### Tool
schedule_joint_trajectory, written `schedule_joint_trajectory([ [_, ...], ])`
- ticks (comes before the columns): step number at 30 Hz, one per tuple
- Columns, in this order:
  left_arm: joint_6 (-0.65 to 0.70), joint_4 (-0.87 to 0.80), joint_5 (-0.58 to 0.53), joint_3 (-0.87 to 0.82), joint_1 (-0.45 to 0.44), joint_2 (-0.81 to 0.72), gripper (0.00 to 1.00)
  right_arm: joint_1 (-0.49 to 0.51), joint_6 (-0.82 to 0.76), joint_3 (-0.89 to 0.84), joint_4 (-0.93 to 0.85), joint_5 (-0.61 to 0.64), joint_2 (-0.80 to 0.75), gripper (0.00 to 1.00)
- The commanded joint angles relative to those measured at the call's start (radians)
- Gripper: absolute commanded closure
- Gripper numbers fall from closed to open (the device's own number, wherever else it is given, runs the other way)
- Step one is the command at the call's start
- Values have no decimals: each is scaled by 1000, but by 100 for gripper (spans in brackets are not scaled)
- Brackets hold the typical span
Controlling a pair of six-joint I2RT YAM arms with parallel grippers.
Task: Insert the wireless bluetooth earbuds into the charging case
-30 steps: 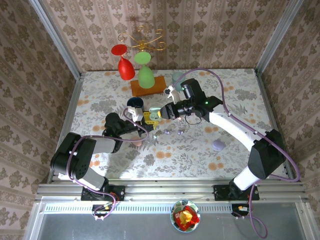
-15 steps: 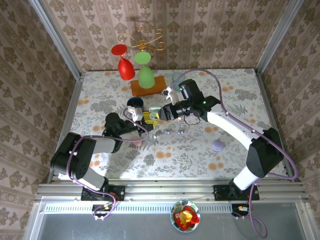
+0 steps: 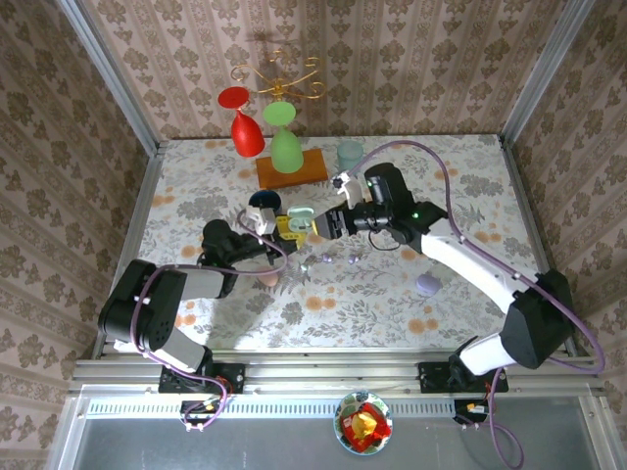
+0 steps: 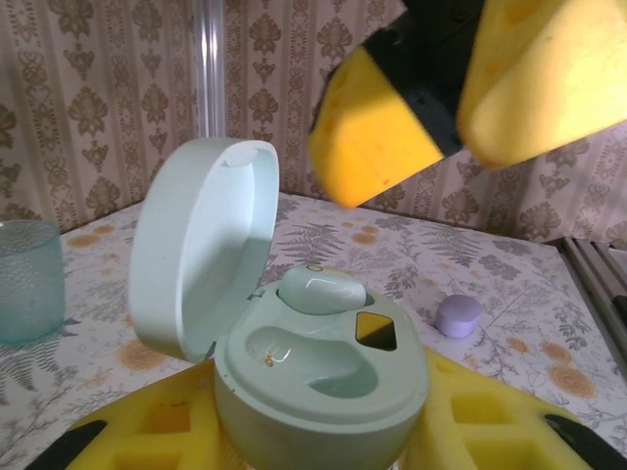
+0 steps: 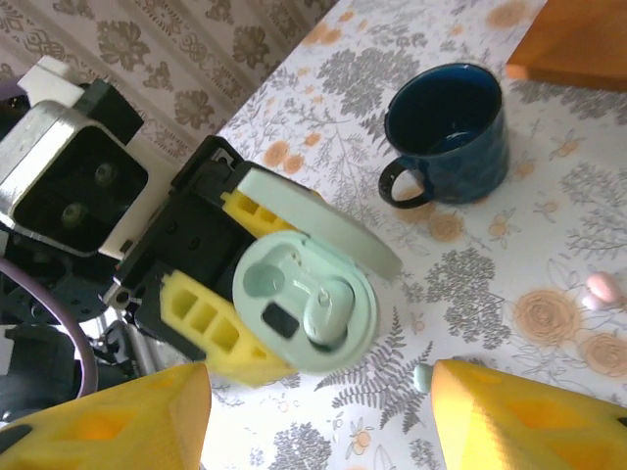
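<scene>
Charging case (image 4: pixel 318 387): mint green, pebble-shaped, lid hinged open and standing up on its left side. Base clamped between yellow fingers (image 4: pixel 470 421), held above the counter near its middle.
One mint earbud (image 4: pixel 321 290) sits in the far well. Near well empty, small gold contact showing.
From the right wrist camera: same case (image 5: pixel 294 323), wells facing the lens, seated bud (image 5: pixel 328 311) visible.
Pinkish loose bud (image 5: pixel 604 286) lies on the counter, well apart from the case. Tiny pale buds (image 3: pixel 350 259) lie just nearward of the case.
</scene>
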Motion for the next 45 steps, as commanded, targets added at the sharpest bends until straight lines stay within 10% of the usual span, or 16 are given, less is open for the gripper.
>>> schedule_joint_trajectory([
  [1, -25, 40, 15, -7, 31, -44, 69, -18, 105, -84, 138, 127, -39, 38],
  [9, -26, 38, -51, -21, 69, -69, 68, -16, 328, -165, 170, 197, 37, 41],
  [45, -46, 37, -264, -121, 284, -196, 68, 207, -57, 243, -177, 324, 612, 58],
])
